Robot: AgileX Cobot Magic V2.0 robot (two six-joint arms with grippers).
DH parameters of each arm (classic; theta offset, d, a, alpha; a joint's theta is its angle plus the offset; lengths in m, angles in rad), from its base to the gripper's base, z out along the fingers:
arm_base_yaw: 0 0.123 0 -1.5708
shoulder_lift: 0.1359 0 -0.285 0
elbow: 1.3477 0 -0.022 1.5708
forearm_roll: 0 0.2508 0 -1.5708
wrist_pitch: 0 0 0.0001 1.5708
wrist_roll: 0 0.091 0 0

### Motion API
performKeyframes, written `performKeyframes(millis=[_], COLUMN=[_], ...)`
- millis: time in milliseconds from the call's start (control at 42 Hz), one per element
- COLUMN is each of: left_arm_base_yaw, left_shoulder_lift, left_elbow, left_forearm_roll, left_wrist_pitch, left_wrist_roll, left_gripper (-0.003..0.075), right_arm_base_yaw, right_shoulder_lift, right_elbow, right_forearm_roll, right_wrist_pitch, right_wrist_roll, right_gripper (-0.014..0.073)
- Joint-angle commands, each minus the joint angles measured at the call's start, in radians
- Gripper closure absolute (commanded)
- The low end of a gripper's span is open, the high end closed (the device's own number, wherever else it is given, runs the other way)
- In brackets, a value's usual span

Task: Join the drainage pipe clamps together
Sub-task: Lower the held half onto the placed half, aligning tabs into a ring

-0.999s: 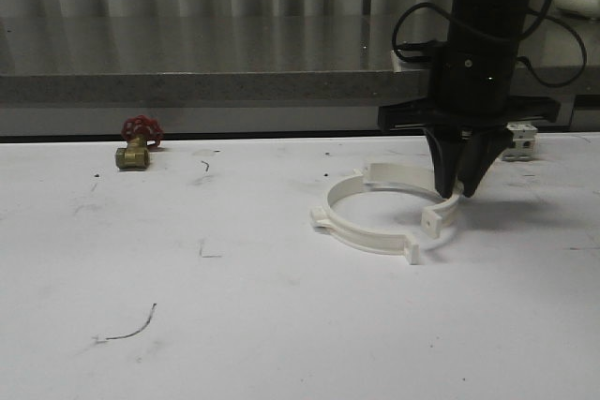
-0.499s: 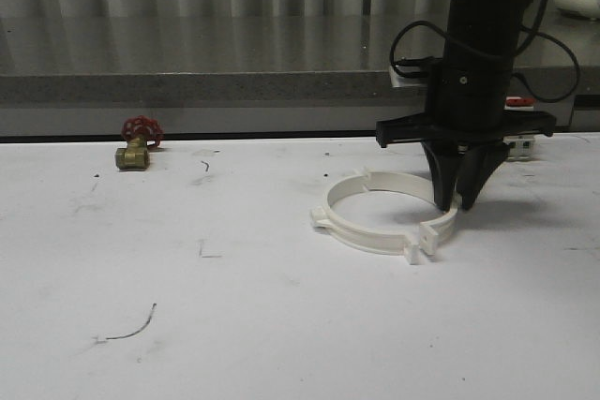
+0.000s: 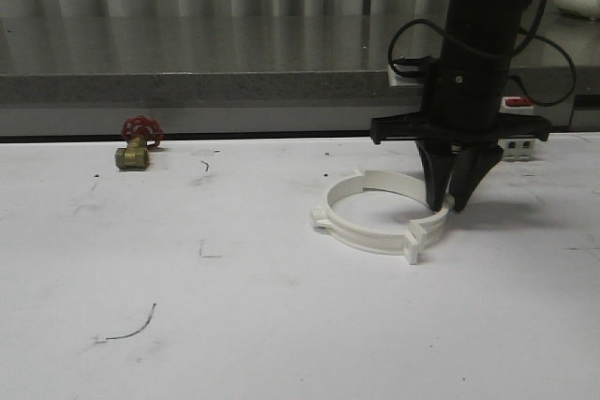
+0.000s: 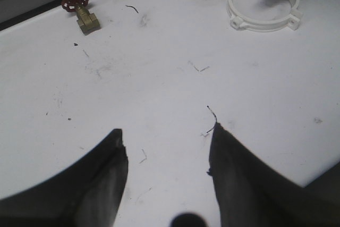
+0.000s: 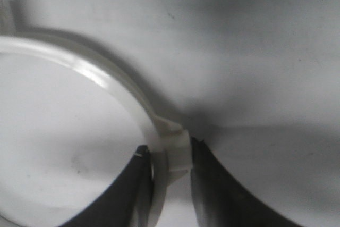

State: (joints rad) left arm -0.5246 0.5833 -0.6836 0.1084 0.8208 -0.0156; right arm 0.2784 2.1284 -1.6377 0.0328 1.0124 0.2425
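Gripping clamps (image 3: 384,213), right pincer (image 3: 449,201) lower, ring closed

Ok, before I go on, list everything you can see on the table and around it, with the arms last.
drainage pipe clamps: two, white, laid as a ring on the table right of centre, tabs meeting at the near right.
brass valve: one, brass with a red handwheel, far left by the back edge.
breaker: one, white with a red top, far right at the back, partly behind the arm.
table: one, white, scuffed with small dark marks.
ledge: one, grey speckled, along the back.
left gripper: black, open, above bare table nearer the robot.
right gripper: black, pointing down, fingers either side of the ring's band at its right side, closed on it in the right wrist view.
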Motion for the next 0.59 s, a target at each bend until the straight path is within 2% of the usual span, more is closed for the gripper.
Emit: performKeyframes(millis=[0,95,333,571], left_arm_base_yaw=[0.003,0.003,0.003,0.003], left_shoulder_lift=[0.0,0.0,0.0,0.0], left_elbow=[-0.027,-0.027,-0.027,-0.027], left_forearm_roll=[-0.005,-0.005,-0.005,-0.005], left_wrist_pitch=[-0.069,-0.069,-0.069,-0.069], left_wrist_roll=[-0.001,-0.001,-0.001,-0.001], left_gripper=[0.0374,0.0374,0.0374,0.0374], right_arm_base_yaw=[-0.003,-0.003,-0.003,-0.003], right_shoulder_lift=[-0.053,-0.053,-0.053,-0.053], right_elbow=[-0.03,-0.03,-0.03,-0.03], right_forearm_roll=[0.005,0.006,0.006,0.007], right_wrist_pitch=[-0.004,0.001,0.01,0.013], right_wrist_roll=[-0.002,-0.002,-0.002,-0.002], right_gripper=[0.0536,0.052,0.0354,0.0335])
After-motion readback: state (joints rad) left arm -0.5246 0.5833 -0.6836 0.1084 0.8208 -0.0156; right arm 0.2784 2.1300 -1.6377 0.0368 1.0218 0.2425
